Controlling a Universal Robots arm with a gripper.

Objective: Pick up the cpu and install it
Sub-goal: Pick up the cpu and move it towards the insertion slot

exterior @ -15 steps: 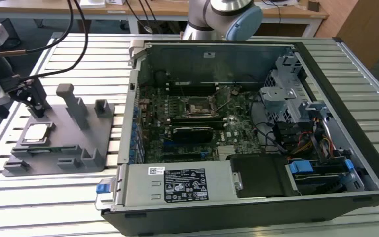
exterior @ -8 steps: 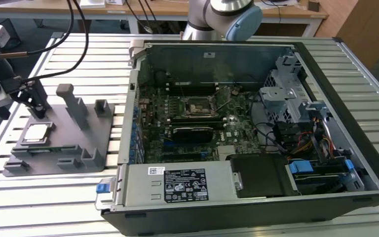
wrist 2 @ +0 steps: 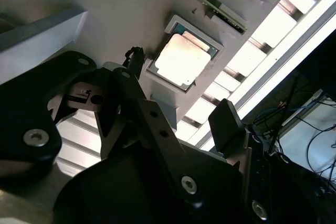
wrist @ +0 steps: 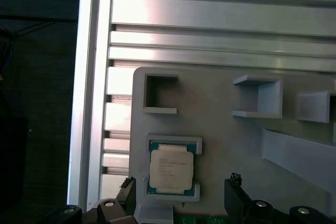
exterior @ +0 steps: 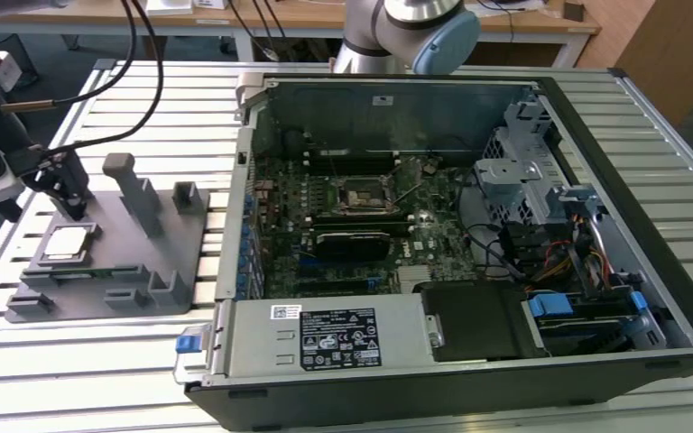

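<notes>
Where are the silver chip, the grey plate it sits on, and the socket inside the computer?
chip point(wrist: 169, 168): first wrist view, middle of its shiny metal top.
grey plate point(exterior: 184, 248): exterior view, a bare patch of its flat surface.
socket point(exterior: 361, 197): exterior view, centre of the square frame on the board.

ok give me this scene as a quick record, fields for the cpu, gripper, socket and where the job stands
cpu: lies flat in a recess of the grey fixture plate, silver top up
gripper: open, above the plate, fingers spread to either side of the cpu, holding nothing
socket: mid motherboard, inside the open computer case
table: slatted metal, carries the plate and the case side by side
job: cpu not yet picked up, not yet installed
</notes>
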